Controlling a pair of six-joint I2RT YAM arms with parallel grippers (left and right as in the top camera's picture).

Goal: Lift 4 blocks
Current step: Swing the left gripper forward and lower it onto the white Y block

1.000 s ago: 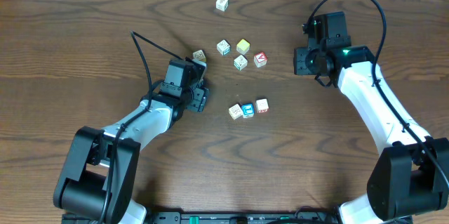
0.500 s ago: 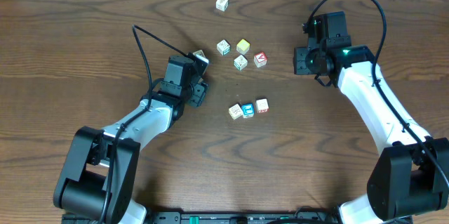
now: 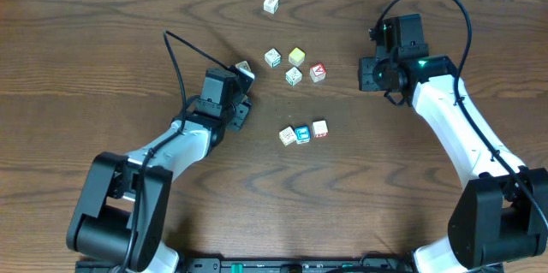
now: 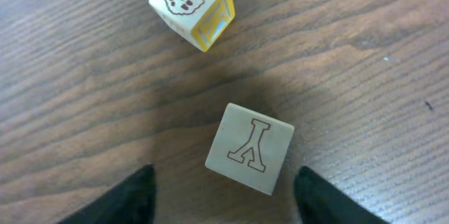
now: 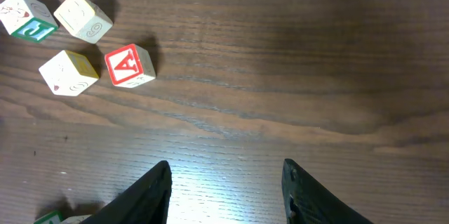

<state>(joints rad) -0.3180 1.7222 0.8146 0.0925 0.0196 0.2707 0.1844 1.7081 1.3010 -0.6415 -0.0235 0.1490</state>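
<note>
1. Our left arm (image 3: 171, 149) stretches from its base at the near-left corner, up and to the right toward the middle, with the forearm laid out long and low.
2. Our left gripper (image 4: 223, 199) points steeply downward. Its two dark fingertips (image 4: 130, 196) sit at the bottom corners of the wrist view, spread wide and pressing on nothing.
3. Our right arm (image 3: 454, 123) climbs from its base at the near-right corner, its white link slanting up and to the left, with a black cable looping over the wrist.
4. Our right gripper (image 5: 226, 189) faces left in the overhead view and tilts downward. Its jaws are parted and free.
</note>
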